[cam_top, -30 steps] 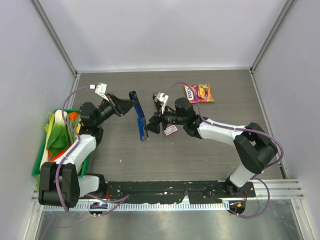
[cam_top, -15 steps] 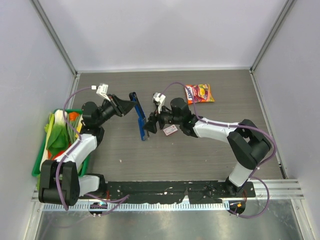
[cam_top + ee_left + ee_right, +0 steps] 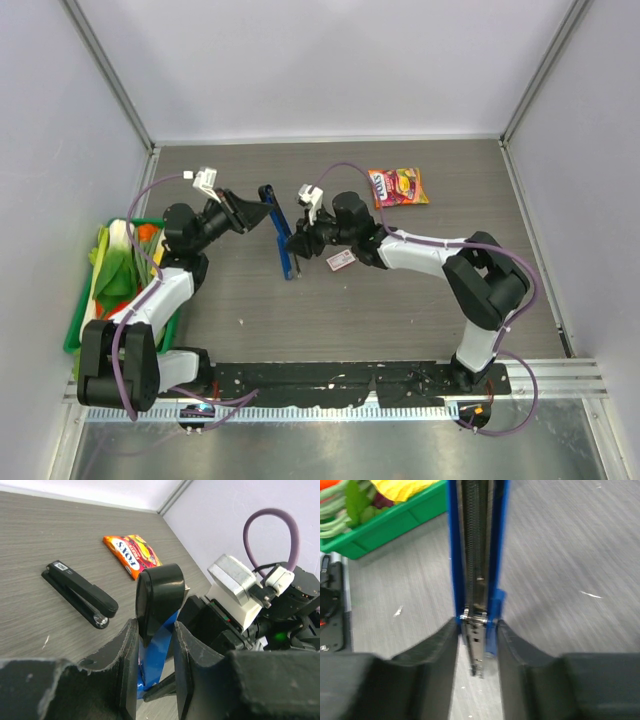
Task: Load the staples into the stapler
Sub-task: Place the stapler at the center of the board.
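Clearly the left gripper clamps the blue stapler, but whether the narrowed right gripper grips anything is blurred.

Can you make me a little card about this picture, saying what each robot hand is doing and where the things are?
Left gripper: shut on the blue stapler, holding it up with its top swung open
Right gripper: fingers either side of the stapler's metal track; grip unclear
Black stapler: lying flat, nobody touching it
Small box: just beside the right gripper
Snack bag: far side, beyond the right arm
Green bin: left edge, holding vegetables
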Motion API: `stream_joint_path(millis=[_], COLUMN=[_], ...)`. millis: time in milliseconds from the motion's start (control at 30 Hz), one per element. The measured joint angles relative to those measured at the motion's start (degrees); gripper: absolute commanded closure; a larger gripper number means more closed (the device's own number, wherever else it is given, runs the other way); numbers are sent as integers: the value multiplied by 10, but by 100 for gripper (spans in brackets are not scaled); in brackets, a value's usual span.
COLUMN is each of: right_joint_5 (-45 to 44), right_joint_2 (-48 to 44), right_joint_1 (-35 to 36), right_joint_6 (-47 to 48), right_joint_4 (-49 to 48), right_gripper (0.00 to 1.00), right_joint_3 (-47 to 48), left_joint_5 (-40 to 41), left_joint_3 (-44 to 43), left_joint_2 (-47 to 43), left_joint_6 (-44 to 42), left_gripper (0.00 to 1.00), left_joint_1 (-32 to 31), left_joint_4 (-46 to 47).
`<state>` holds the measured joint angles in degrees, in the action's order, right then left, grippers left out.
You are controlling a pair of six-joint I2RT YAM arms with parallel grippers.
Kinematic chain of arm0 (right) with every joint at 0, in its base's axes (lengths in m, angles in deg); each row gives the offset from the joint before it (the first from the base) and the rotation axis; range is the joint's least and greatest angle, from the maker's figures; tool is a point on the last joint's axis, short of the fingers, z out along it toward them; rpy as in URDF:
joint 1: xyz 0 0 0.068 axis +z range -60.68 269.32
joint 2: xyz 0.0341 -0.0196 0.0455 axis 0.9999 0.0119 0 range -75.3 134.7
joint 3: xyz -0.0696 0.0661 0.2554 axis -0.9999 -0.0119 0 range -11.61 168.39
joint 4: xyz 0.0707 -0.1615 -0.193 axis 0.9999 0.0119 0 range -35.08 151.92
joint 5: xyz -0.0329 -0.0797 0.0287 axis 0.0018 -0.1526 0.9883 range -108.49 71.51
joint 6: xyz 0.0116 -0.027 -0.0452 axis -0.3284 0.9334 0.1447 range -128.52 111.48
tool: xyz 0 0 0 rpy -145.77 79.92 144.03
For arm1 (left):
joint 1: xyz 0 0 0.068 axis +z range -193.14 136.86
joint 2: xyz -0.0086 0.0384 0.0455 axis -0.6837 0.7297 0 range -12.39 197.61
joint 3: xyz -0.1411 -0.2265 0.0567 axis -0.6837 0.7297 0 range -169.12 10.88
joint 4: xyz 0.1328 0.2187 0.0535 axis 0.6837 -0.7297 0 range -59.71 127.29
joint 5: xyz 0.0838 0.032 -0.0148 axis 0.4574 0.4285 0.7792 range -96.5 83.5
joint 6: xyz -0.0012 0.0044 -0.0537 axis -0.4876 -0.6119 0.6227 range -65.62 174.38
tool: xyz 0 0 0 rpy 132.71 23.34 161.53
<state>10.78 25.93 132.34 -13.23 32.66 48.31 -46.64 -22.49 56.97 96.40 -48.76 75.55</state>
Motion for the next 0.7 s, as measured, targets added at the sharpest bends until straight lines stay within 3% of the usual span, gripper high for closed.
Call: stream_joint_path(millis=[33, 67, 167, 233, 433, 467, 567, 700], right_joint_5=[6, 7, 12, 14, 15, 14, 5, -12], right_joint_2=[3, 4, 7, 7, 7, 6, -1, -10], right_joint_1=[0, 0, 0, 0, 0, 0, 0, 0], right_joint_6=[0, 2, 3, 5, 18, 19, 24, 40], right_joint_4=[2, 5, 14, 16, 31, 34, 54, 111], right_gripper=[74, 85, 99, 99, 99, 99, 99, 99], right_joint_3=[2, 5, 10, 12, 15, 16, 19, 36], left_joint_5=[1, 1, 4, 4, 7, 9, 9, 9], left_joint_3=[0, 0, 0, 0, 0, 0, -1, -10], left_joint_2=[0, 0, 0, 0, 0, -1, -3, -4], left_joint_6=[-1, -1, 0, 0, -9, -11, -19, -30], left_gripper=[100, 100, 100, 98, 54, 37, 16, 4], left_joint_1=[0, 0, 0, 0, 2, 6, 18, 38], left_joint_4=[0, 1, 1, 1, -10, -13, -19, -45])
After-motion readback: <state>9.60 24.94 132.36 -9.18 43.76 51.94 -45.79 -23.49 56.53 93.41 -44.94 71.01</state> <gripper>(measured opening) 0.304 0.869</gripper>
